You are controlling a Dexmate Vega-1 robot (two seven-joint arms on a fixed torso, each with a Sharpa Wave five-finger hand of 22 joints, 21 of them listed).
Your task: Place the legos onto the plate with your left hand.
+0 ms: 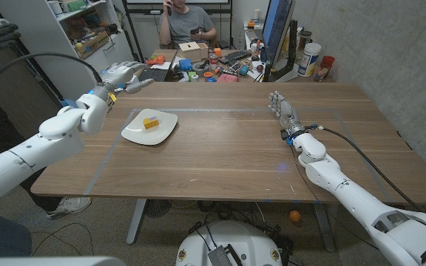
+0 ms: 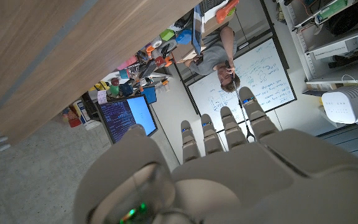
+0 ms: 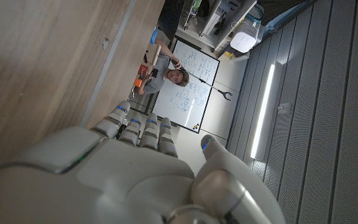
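Yellow lego (image 1: 150,123) sits on the white plate (image 1: 134,133), left of frame centre: light, rigid, slick, best pinched across its sides; left hand (image 1: 122,75) and right hand (image 1: 280,106) both open-fingered, empty

— What do we see of our own body here?

— Our left arm (image 1: 28,151) and right arm (image 1: 353,196) wear smooth white rounded shells, with a black cable (image 1: 46,59) looping to the left wrist and another trailing off the right.

— And the hands?

— Our left hand (image 1: 122,75) and right hand (image 1: 279,107) are pale grey with segmented fingers (image 2: 225,127); blue dots mark the fingertips, and a green light (image 2: 135,210) glows near the left wrist.
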